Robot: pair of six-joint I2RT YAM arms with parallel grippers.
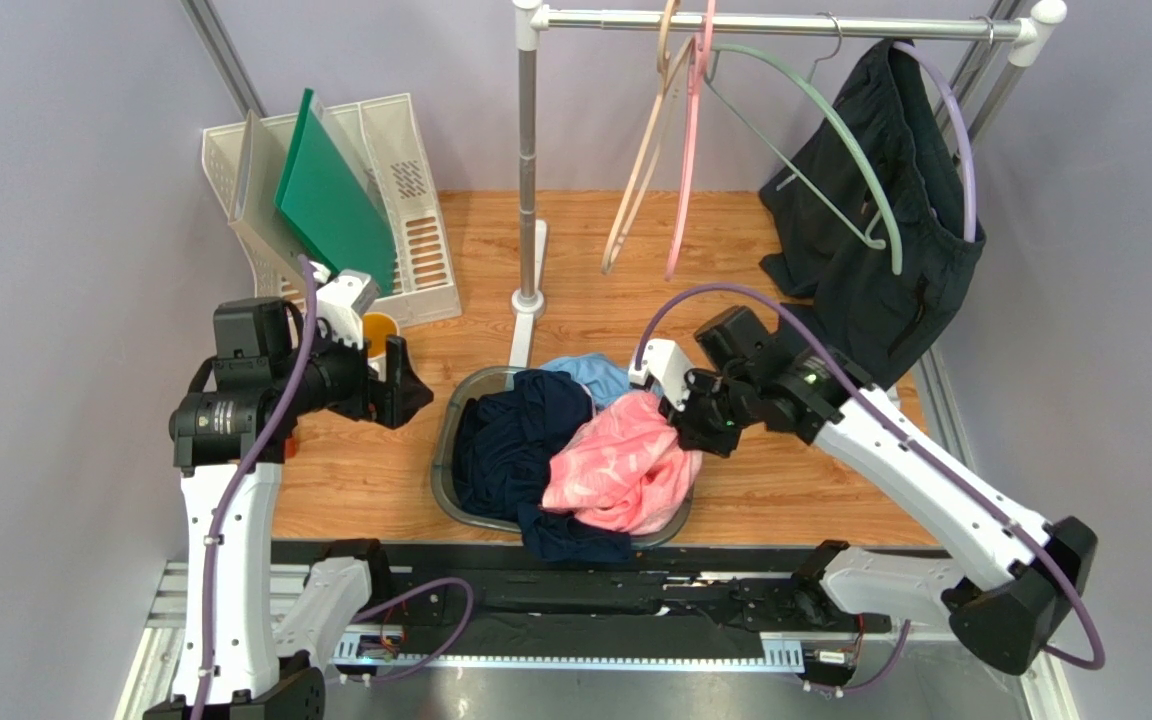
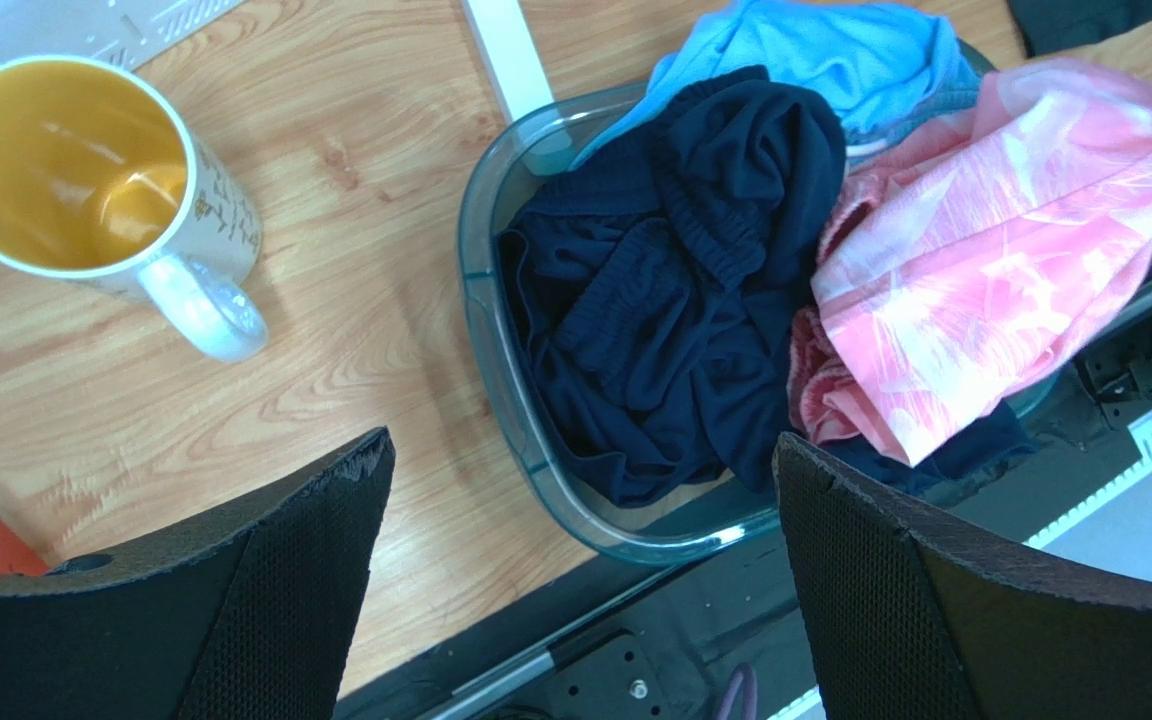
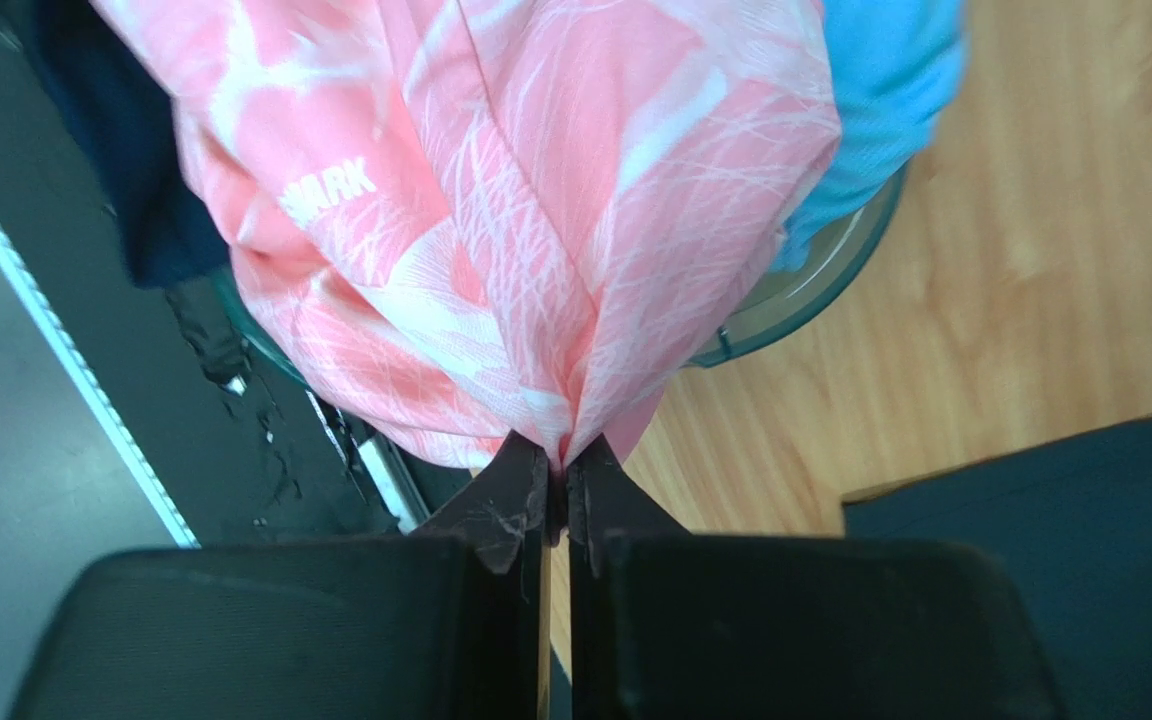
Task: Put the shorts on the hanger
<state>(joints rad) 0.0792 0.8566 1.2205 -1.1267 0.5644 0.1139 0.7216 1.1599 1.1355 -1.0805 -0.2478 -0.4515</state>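
The salmon-pink shorts (image 1: 620,465) with a pale leaf print lie over the right side of the grey basin (image 1: 455,450). They also show in the left wrist view (image 2: 973,255) and fill the right wrist view (image 3: 522,225). My right gripper (image 1: 692,428) is shut on a pinch of the shorts' edge (image 3: 560,450) and lifts that part. My left gripper (image 1: 405,393) is open and empty, left of the basin above the table; its fingers (image 2: 282,555) frame the basin's near-left corner. The sage-green hanger (image 1: 823,128) hangs on the rail at the back right.
Dark navy garments (image 1: 515,443) and a light blue one (image 1: 590,375) lie in the basin. A mug (image 2: 86,180) stands left of it. Beige (image 1: 642,150) and pink (image 1: 692,150) hangers and a dark garment on a lilac hanger (image 1: 961,135) hang on the rail (image 1: 763,21). A white rack (image 1: 402,210) stands back left.
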